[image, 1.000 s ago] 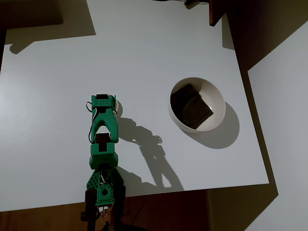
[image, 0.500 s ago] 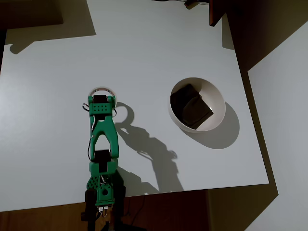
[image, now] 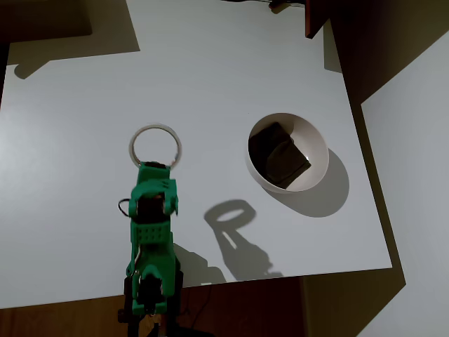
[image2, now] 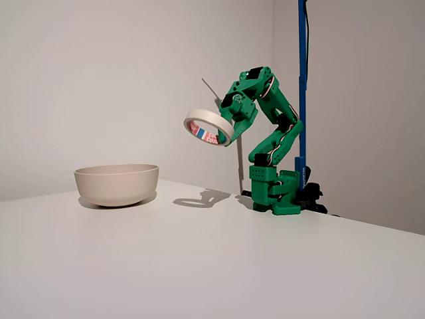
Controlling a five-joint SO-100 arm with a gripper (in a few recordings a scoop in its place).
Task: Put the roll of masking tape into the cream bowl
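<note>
1. White table [image: 84,105]: it carries everything, and the tape's ring-shaped shadow falls on it between the arm and the bowl in the overhead view.
2. Green arm [image2: 275,143]: folded up over its base, wrist raised high, seen from the side in the fixed view.
3. Cream bowl [image: 317,144] [image2: 117,181]: it sits on the table well apart from the gripper, to the right in the overhead view and to the left in the fixed view, with a dark block [image: 279,156] inside.
4. Gripper [image: 156,168] [image2: 224,130]: pinching the tape by its near edge.
5. Tape [image: 155,144] [image2: 208,126]: held high above the table, tilted, sticking out past the fingertips.
6. Likely next move: carry the tape sideways to above the bowl, then lower and let go; it already rides well above the rim.
</note>
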